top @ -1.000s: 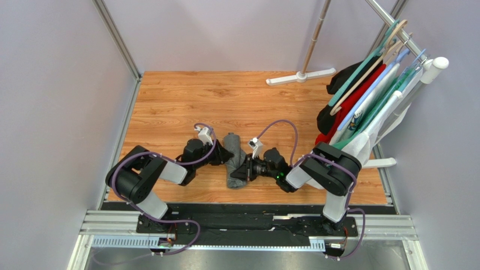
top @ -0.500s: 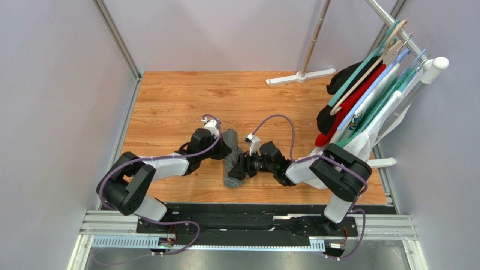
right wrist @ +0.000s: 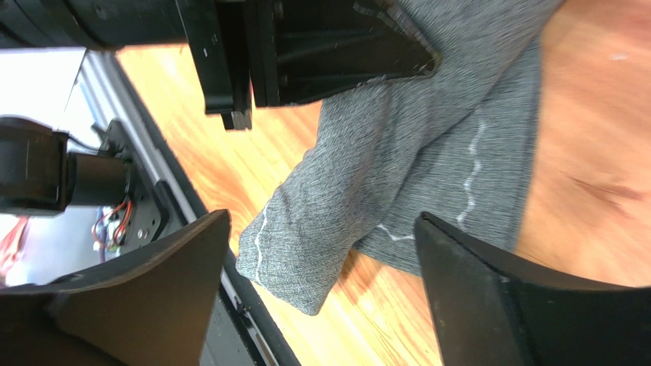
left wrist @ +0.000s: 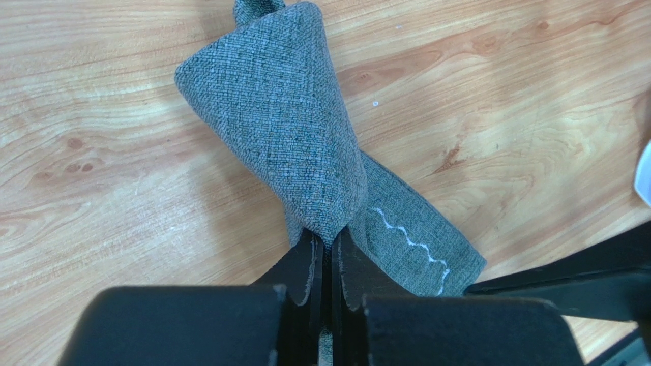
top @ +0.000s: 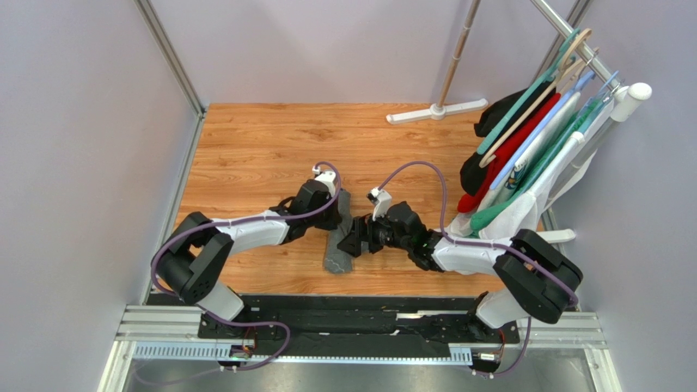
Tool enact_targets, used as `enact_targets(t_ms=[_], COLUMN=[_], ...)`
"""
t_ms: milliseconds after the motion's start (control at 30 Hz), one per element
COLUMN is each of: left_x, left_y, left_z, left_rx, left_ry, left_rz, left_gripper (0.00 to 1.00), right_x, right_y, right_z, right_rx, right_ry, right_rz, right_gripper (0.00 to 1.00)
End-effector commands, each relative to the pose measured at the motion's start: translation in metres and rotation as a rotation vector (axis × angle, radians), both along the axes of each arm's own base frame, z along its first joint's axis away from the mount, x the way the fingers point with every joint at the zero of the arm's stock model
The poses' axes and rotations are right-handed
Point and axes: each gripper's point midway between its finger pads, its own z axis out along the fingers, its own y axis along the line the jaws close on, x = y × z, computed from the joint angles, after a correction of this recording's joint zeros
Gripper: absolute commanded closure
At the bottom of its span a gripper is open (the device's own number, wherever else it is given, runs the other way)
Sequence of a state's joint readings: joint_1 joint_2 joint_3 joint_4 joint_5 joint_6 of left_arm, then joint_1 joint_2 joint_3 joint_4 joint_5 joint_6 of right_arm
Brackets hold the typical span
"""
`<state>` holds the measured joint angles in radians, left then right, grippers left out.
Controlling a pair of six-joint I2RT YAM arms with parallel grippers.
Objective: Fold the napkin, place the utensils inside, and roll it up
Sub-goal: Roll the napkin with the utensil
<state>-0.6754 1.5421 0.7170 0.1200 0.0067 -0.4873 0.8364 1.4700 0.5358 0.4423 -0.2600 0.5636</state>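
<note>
The napkin (top: 335,251) is a dark grey, twisted, loosely rolled bundle on the wooden table between the two arms. My left gripper (top: 339,214) is shut on the upper end of the napkin (left wrist: 284,114), and cloth is pinched between its jaws (left wrist: 327,245). My right gripper (top: 352,242) stands wide open beside the napkin's lower part; its fingers straddle a loose grey flap (right wrist: 328,229) with pale stitching and do not touch it. The left gripper's black fingers (right wrist: 336,53) show at the top of the right wrist view. The utensils are hidden.
A rack of garments on hangers (top: 523,147) stands at the right edge of the table. A white stand base (top: 438,110) lies at the back. The black rail (top: 360,309) carrying the arm bases runs along the near edge. Grey walls close both sides.
My left gripper closed on the napkin's upper end and kept its fingertips about where they were. My right gripper opened wide and let go of the napkin.
</note>
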Motion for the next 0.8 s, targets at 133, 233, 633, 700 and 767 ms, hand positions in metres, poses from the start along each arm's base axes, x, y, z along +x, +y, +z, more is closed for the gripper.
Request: enact_targets(t_ms=[133,233,633,700,767], left_x=[0.002,0.004,-0.002,-0.003,-0.004], left_y=[-0.009,-0.014,-0.016,-0.017,-0.020], left_z=[-0.004,-0.002,-0.005,-0.004,-0.003], left_rx=[0.113,0.105,0.124,0.118,0.105], left_ry=[0.003,0.001,0.017,0.014,0.011], left_rz=[-0.029,-0.035,-0.050,-0.054,-0.058], left_gripper=[1.00,1.00,1.00,1.00,0.99], right_x=[0.010,0.004,0.010,0.012,0.013], right_y=[-0.002,0.011,0.033,0.030,0.026], right_z=[0.017,0.025,-0.001,-0.014,-0.020], right_rx=[-0.060,-0.058,-0.090,-0.117,-0.131], right_ry=[-0.083,-0.119,-0.104,-0.085,-0.063], right_rz=[-0.100,-0.096,-0.123,-0.145,-0.179], right_gripper=[0.34,0.43,0.50,0.51,0.54])
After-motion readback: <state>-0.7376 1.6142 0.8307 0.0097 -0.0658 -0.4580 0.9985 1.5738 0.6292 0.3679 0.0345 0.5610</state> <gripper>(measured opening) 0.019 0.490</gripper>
